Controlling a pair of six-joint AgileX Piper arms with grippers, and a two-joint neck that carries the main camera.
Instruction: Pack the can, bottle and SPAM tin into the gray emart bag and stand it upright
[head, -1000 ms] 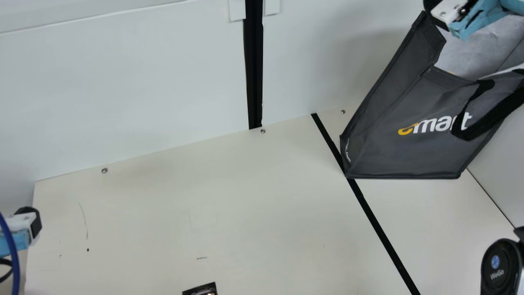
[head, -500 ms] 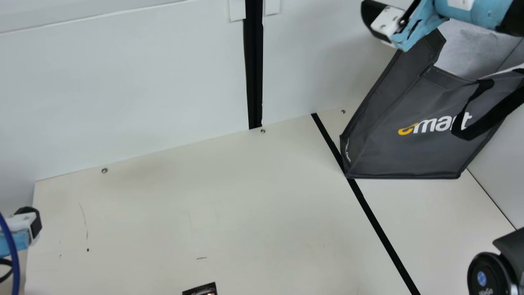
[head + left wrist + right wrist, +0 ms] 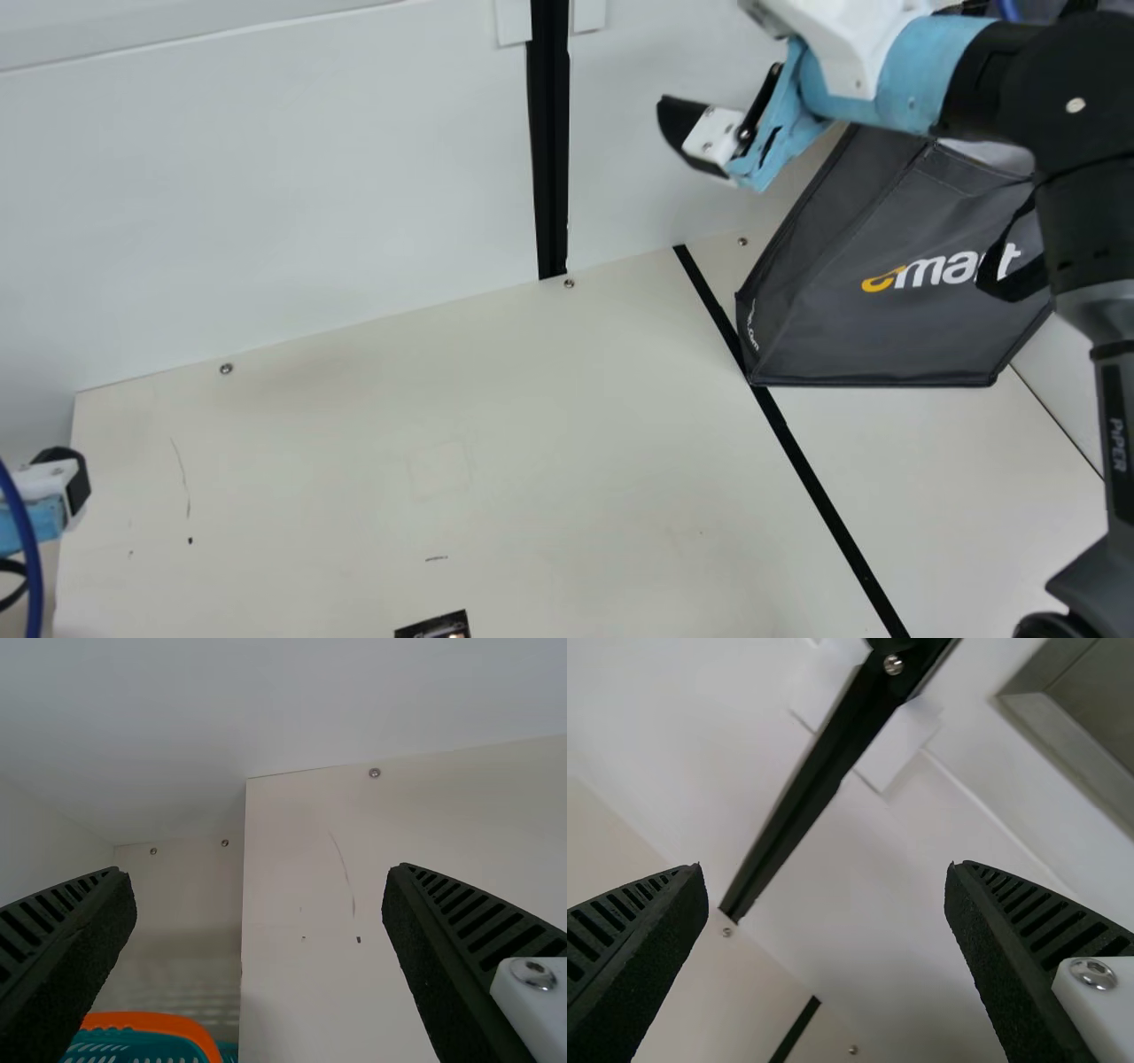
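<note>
- Gray, boxy fabric bag with white lettering and a yellow mark (image 3: 921, 328): we count one, standing on the cream table (image 3: 354, 496) in the main view's right part, near the white wall (image 3: 266, 177). One bottom corner meets the black strip on the table (image 3: 828, 501).
- Its sides look stiff and fairly straight, with dark edging along the seams; a black strap handle (image 3: 1023, 282) droops over the front. Our right arm passes before its top, so we cannot tell what the bag holds.
- Grippers, two of them, each with two black ribbed fingers. Our right gripper (image 3: 680, 133) hangs in the air beside the bag, apart from it, spread wide with nothing between its fingers.
- Our left gripper (image 3: 71, 478) is at the main view's left edge, also spread wide and holding nothing.
- One teal plastic basket with an orange rim (image 3: 155, 1022) sits low in the left wrist view.
- One dark, flat-looking item (image 3: 434, 628) is cut off at the main view's bottom edge; we cannot tell what it is.
</note>
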